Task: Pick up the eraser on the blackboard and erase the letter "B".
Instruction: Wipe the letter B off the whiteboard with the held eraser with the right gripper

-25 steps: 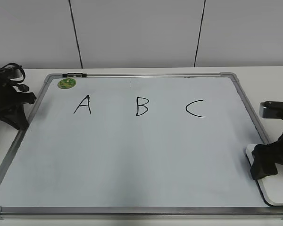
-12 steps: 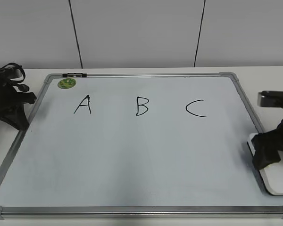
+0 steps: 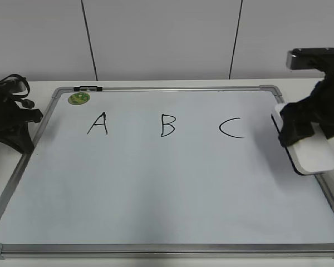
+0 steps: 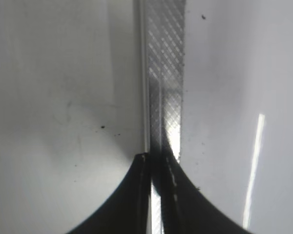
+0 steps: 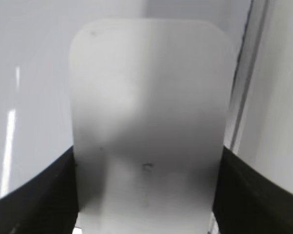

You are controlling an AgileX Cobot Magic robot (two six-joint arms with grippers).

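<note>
The blackboard [image 3: 156, 194] is a large white board in a grey frame, with black letters A, B and C. The letter "B" [image 3: 167, 125] is in the upper middle. My right gripper [image 3: 309, 125] is shut on the white eraser [image 3: 314, 153] and holds it in the air over the board's right edge, to the right of the "C". In the right wrist view the eraser [image 5: 146, 122] fills the space between the two fingers. My left gripper [image 3: 14, 136] rests at the board's left frame; in the left wrist view its fingers [image 4: 158, 161] are closed together over the frame.
A small round green magnet [image 3: 78, 98] sits at the board's top left corner, with a dark clip [image 3: 88, 88] on the top frame. The letter "A" [image 3: 98, 123] is left of the "B" and the "C" [image 3: 231, 128] is right of it. A white wall stands behind.
My right gripper has lifted the eraser off the board's lower right and carried it up and away toward the board's upper right edge. The left arm has not moved.
</note>
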